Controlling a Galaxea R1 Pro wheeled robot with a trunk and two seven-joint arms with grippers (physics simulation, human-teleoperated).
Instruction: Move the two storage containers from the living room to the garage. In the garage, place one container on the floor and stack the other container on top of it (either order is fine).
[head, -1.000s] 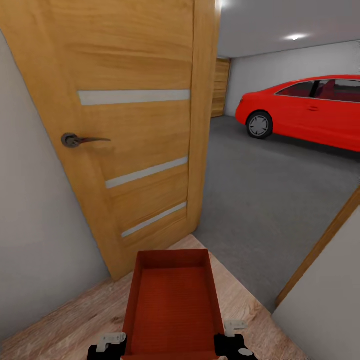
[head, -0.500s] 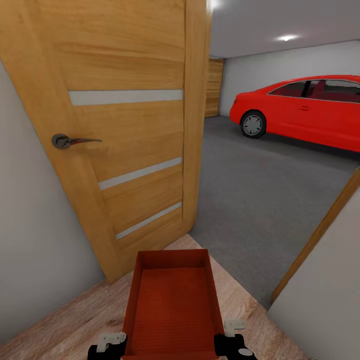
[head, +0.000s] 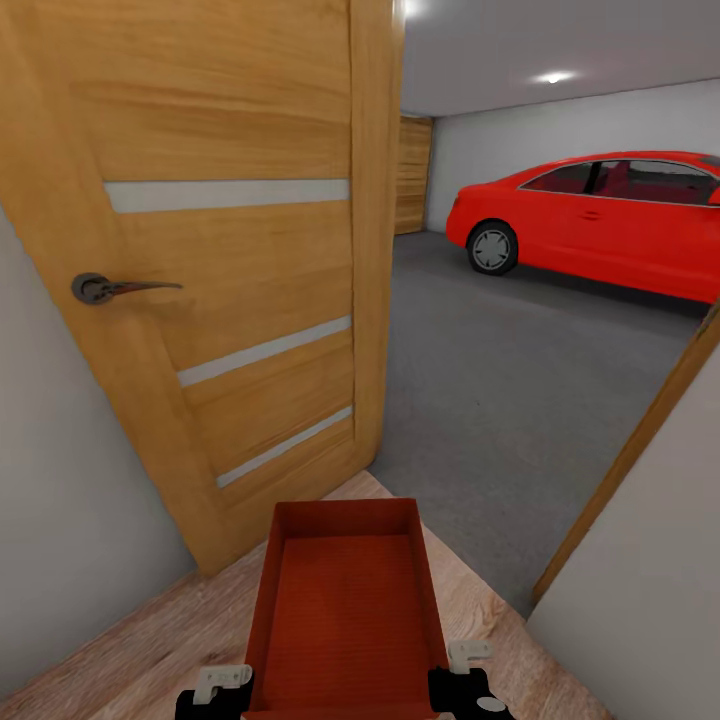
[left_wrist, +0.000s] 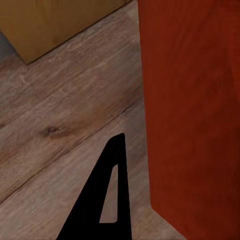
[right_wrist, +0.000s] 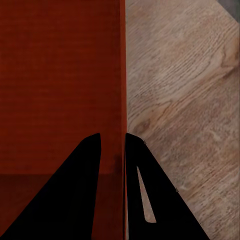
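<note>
**At the garage doorway, one container carried between both arms**

The garage opens ahead, pale grey walls under a grey ceiling, with its dark concrete floor running up to the threshold. A red car stands at the far right of that room. At the left a wooden door with a dark lever handle stands swung open. Light wood planks lie under the robot. An orange-red storage container hangs low in front, open top up, above the planks. The right gripper pinches the container's thin side wall, one finger on each face. The left gripper sits at the container's opposite near corner; I cannot tell whether its fingers are spread or pressed together.
</note>
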